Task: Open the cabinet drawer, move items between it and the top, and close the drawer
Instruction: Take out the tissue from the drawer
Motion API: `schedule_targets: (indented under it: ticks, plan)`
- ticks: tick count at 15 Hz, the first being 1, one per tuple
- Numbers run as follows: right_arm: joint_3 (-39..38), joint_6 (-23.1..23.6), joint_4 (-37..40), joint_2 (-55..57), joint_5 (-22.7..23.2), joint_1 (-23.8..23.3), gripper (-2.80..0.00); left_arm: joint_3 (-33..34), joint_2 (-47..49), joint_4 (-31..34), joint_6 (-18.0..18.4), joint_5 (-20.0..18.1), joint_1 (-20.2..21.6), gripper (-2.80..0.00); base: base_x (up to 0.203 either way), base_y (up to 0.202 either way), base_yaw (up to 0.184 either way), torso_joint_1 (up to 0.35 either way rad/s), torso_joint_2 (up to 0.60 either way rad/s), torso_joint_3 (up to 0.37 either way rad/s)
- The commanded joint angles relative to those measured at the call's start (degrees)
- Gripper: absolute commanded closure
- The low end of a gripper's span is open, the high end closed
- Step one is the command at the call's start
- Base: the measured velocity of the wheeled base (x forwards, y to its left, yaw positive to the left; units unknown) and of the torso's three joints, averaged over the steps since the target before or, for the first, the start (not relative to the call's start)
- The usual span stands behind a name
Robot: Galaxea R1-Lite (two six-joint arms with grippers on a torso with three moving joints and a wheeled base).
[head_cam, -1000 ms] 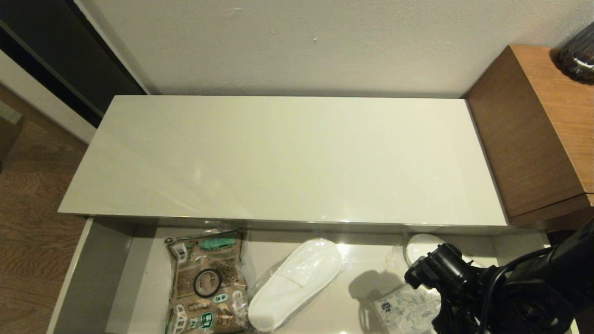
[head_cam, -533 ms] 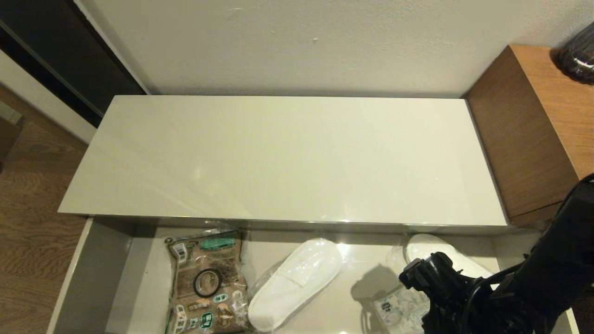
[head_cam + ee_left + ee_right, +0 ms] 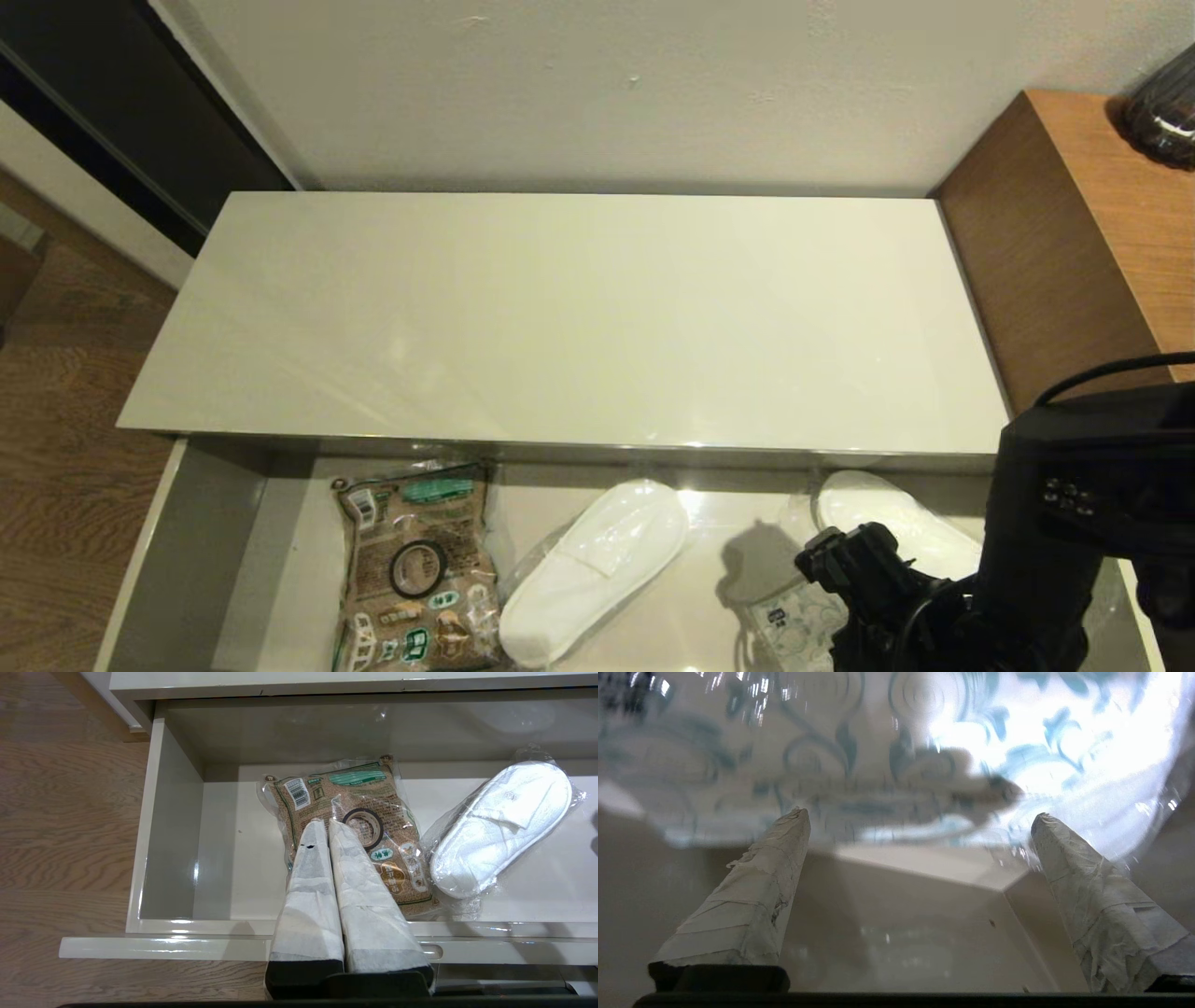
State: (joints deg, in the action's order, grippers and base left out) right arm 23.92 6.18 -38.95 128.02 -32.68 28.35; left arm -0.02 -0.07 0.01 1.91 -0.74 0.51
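The cabinet drawer [image 3: 191, 560] is pulled out below the glossy top [image 3: 579, 317], which carries nothing. On the drawer's floor at the right lies the tissue pack [image 3: 792, 621], white with a blue pattern and a small label, partly hidden under my right arm. My right gripper [image 3: 920, 814] is open just over the tissue pack [image 3: 878, 742], one fingertip toward each side of it. A wrapped white slipper [image 3: 588, 569] lies mid-drawer, and a second one [image 3: 887, 523] lies at the back right. My left gripper [image 3: 325, 822] is shut and empty, above the drawer's front edge [image 3: 163, 947].
A brown printed bag [image 3: 415, 560] with a black ring lies left of the slipper; the left gripper hangs over it. A taller brown wooden unit [image 3: 1074, 252] with a dark glass object [image 3: 1162, 112] stands on the right. Wood floor lies to the left.
My right gripper has dropped lower onto the tissue pack and shifted slightly left, covering more of it. Its forearm now stands more upright at the right. The items have not moved.
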Motion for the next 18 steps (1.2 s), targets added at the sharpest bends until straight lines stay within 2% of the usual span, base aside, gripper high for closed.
schedule_targets:
  ticks: [1,8,11,12,13,18]
  plan:
    - [0.5,1.7,-5.4,6.4,-0.2,-1.1,-2.80,0.0,0.1,0.0,0.0,0.0,0.0,0.00,0.000,0.000,0.000,0.000,0.00,0.000]
    - [0.3,12.6,-23.6,12.9,-0.2,-4.0,-2.80,0.0,0.1,0.0,0.0,0.0,0.0,0.00,0.000,0.000,0.000,0.000,0.00,0.000]
    - [-0.9,14.8,-25.8,13.0,-0.1,-3.9,-2.80,0.0,0.1,0.0,0.0,0.0,0.0,0.00,0.000,0.000,0.000,0.000,0.00,0.000]
    - [-1.0,15.2,-25.8,12.7,-0.1,-4.0,-0.14,0.0,0.1,0.0,0.0,0.0,0.0,0.00,0.000,0.000,0.000,0.000,0.00,0.000]
    - [-0.9,15.3,-25.8,12.5,-0.1,-4.0,0.00,0.0,0.1,0.0,0.0,0.0,0.0,0.00,0.000,0.000,0.000,0.000,0.00,0.000]
    - [-2.4,16.7,-23.8,8.1,0.1,-4.4,0.00,0.0,0.1,0.0,0.0,0.0,0.0,0.00,0.000,0.000,0.000,0.000,0.00,0.000]
